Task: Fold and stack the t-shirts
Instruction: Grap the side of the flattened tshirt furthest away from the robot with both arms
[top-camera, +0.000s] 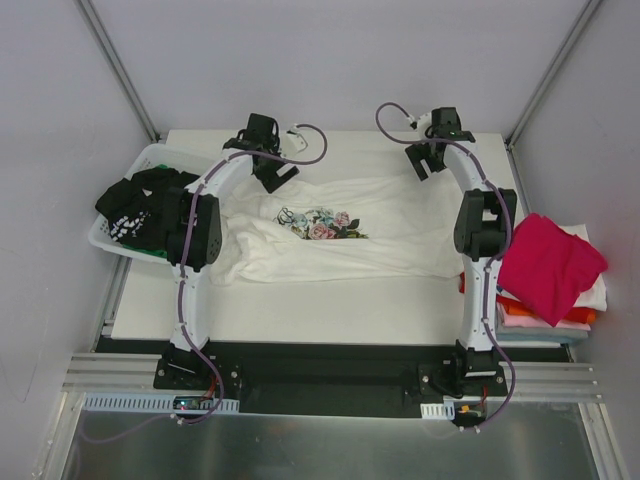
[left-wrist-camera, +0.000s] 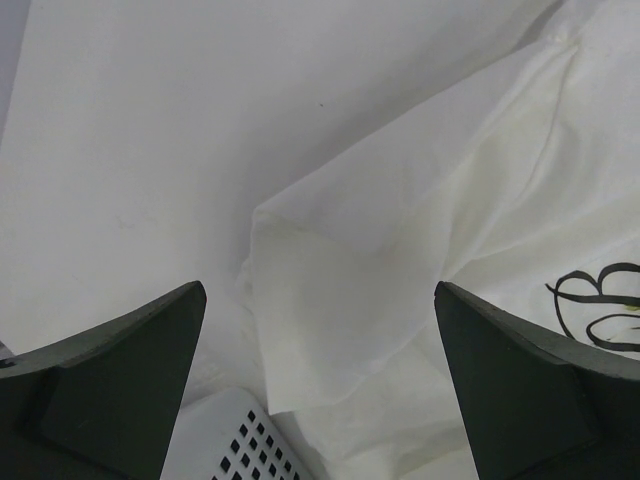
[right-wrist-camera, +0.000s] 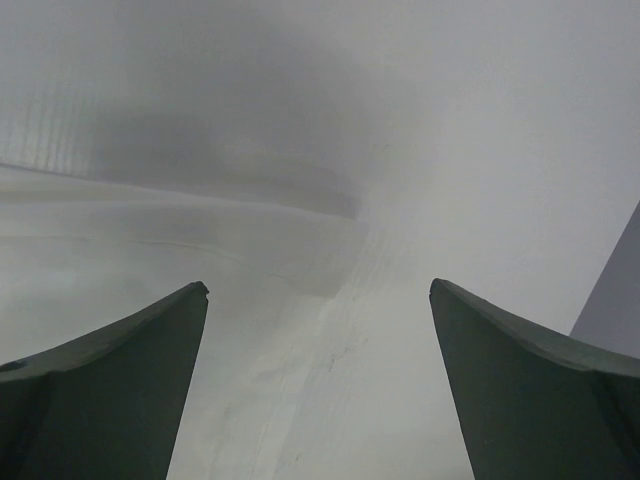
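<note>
A white t-shirt (top-camera: 390, 235) with a pink-green floral print (top-camera: 322, 224) lies spread and rumpled across the middle of the table. My left gripper (top-camera: 274, 180) hovers open over its far left sleeve. In the left wrist view that sleeve (left-wrist-camera: 340, 300) lies between the open fingers of my left gripper (left-wrist-camera: 318, 290), and dark script (left-wrist-camera: 600, 300) shows at the right. My right gripper (top-camera: 420, 162) stands open above the shirt's far right corner. In the right wrist view my right gripper (right-wrist-camera: 318, 288) holds nothing, with the cloth edge (right-wrist-camera: 150, 230) at its left.
A white plastic basket (top-camera: 110, 240) at the table's left edge holds a black t-shirt with white print (top-camera: 140, 205); its corner (left-wrist-camera: 240, 440) shows in the left wrist view. At the right a magenta t-shirt (top-camera: 548, 265) tops a stack with orange (top-camera: 520, 310) and white ones.
</note>
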